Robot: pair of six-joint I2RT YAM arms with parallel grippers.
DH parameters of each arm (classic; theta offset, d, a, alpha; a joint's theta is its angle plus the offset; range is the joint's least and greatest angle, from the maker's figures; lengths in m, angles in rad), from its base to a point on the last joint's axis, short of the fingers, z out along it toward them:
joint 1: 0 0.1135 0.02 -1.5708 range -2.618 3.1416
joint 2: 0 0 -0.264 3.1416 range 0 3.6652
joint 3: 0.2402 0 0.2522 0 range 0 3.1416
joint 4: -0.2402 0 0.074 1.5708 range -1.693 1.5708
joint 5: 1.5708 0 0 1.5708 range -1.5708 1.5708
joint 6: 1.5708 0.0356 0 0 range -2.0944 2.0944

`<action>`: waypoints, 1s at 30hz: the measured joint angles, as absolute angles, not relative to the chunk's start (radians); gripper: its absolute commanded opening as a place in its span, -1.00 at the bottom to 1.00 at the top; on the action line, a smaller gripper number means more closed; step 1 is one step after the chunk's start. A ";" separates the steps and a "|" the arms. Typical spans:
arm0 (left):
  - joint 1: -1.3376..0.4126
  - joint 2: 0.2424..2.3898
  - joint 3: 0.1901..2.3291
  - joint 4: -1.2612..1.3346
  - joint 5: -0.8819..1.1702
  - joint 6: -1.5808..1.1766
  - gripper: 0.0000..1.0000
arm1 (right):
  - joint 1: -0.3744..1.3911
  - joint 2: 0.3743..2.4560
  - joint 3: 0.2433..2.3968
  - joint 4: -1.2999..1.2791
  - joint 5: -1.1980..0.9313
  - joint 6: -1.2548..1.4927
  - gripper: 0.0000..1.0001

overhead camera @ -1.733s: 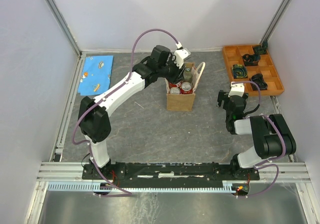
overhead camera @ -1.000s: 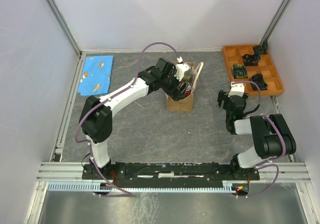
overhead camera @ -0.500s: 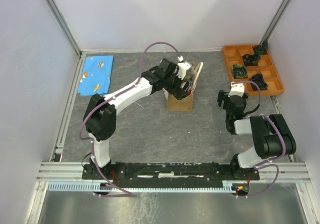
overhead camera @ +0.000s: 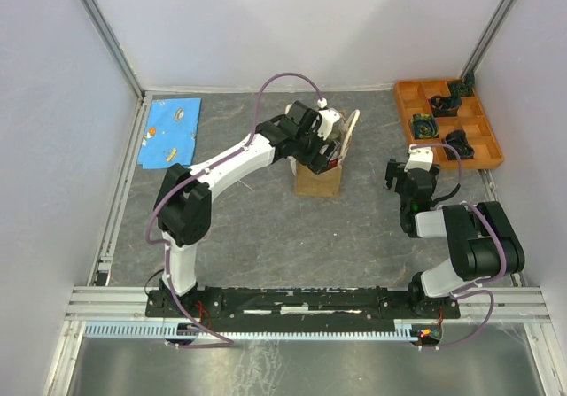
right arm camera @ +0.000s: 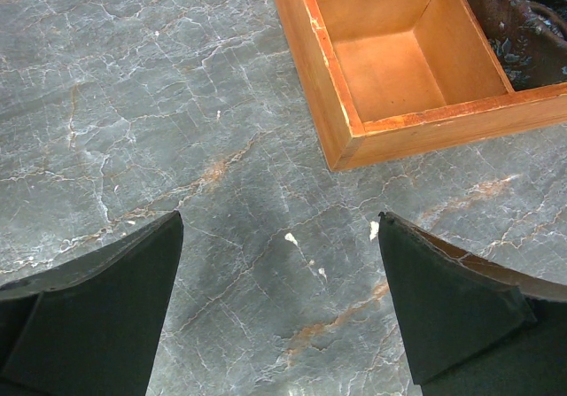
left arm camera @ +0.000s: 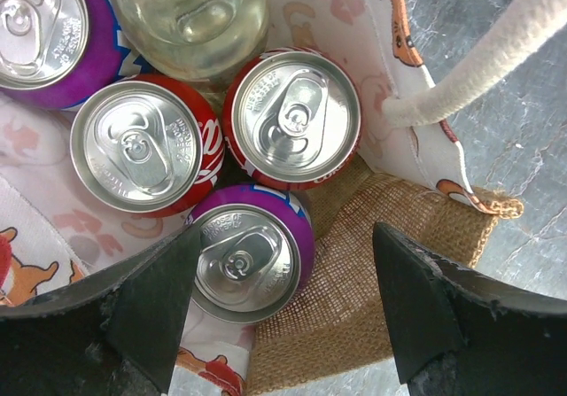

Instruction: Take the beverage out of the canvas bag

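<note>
Burlap-brown canvas bag [left arm camera: 381,236] stands upright, mouth opening straight up at the left gripper [left arm camera: 285,235]. Its fingers are spread wide, and a purple can [left arm camera: 251,252] sits just below between them, upright, lid up. Right gripper [right arm camera: 280,219] hangs spread too, over the table [right arm camera: 177,104].

Robot lab; white panels [overhead camera: 292,24], aluminium rails [overhead camera: 106,300]

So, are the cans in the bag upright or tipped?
Upright. The left wrist view looks down on the lids of four cans, tabs up, packed in the bag beside a bottle.
</note>
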State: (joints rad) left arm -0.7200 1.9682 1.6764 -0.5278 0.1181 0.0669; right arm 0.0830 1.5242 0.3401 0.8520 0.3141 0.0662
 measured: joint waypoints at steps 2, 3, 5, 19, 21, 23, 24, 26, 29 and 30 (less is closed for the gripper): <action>-0.720 1.974 1.687 -0.542 0.105 0.067 0.71 | 0.083 1.524 0.340 0.852 0.314 0.066 0.98; -0.720 1.978 1.694 -0.550 0.101 0.067 0.71 | 0.083 1.524 0.340 0.852 0.314 0.066 0.98; -0.721 1.987 1.711 -0.565 0.090 0.064 0.73 | 0.083 1.524 0.340 0.852 0.314 0.066 0.98; -0.733 2.006 1.745 -0.616 0.058 0.025 0.69 | 0.083 1.524 0.340 0.852 0.314 0.066 0.98; -0.744 2.006 1.745 -0.622 0.052 0.026 0.78 | 0.083 1.524 0.340 0.852 0.314 0.066 0.98; -0.755 2.006 1.745 -0.624 0.045 0.026 0.97 | 0.083 1.524 0.340 0.852 0.314 0.066 0.98; -0.760 2.006 1.745 -0.625 0.042 0.027 0.99 | 0.083 1.524 0.340 0.852 0.314 0.066 0.98; -0.769 2.006 1.747 -0.632 0.035 0.026 0.99 | 0.083 1.524 0.340 0.852 0.314 0.066 0.98; -0.779 2.006 1.750 -0.638 0.021 0.026 0.99 | 0.083 1.524 0.340 0.852 0.314 0.066 0.98; -0.781 2.006 1.751 -0.641 0.017 0.026 0.99 | 0.083 1.524 0.340 0.852 0.314 0.066 0.98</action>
State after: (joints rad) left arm -0.7807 2.0060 1.7508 -0.6411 0.0166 0.0257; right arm 0.0830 1.5242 0.3401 0.8516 0.3141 0.0662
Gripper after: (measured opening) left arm 0.988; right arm 0.991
